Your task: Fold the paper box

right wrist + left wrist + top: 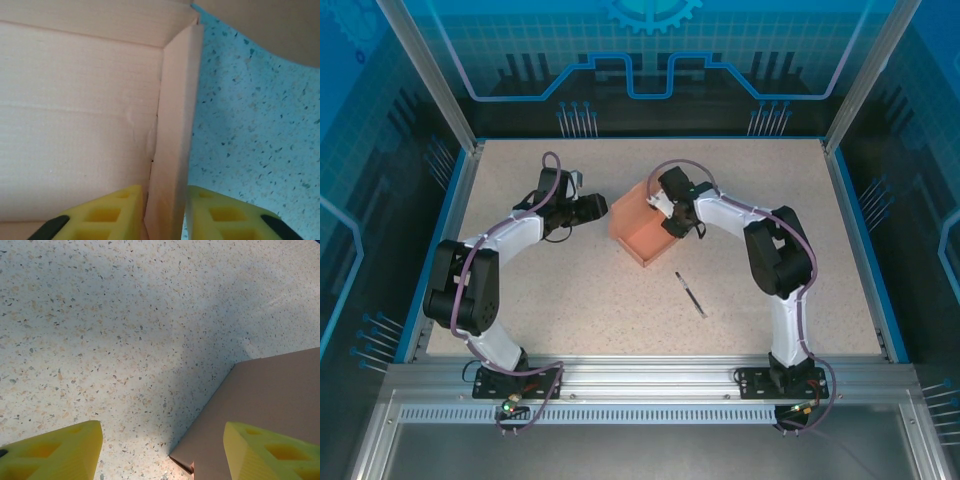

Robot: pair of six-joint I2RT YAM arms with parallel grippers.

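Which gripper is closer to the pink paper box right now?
The right gripper: it straddles one wall of the paper box. The left gripper hangs open close beside a corner of the box.

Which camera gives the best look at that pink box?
The top external view: the paper box shows nearly whole there. The left wrist view catches one outer corner; the right wrist view, an inner wall close up.

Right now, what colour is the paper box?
The paper box is plain salmon pink, with no print; it shows best in the top external view.
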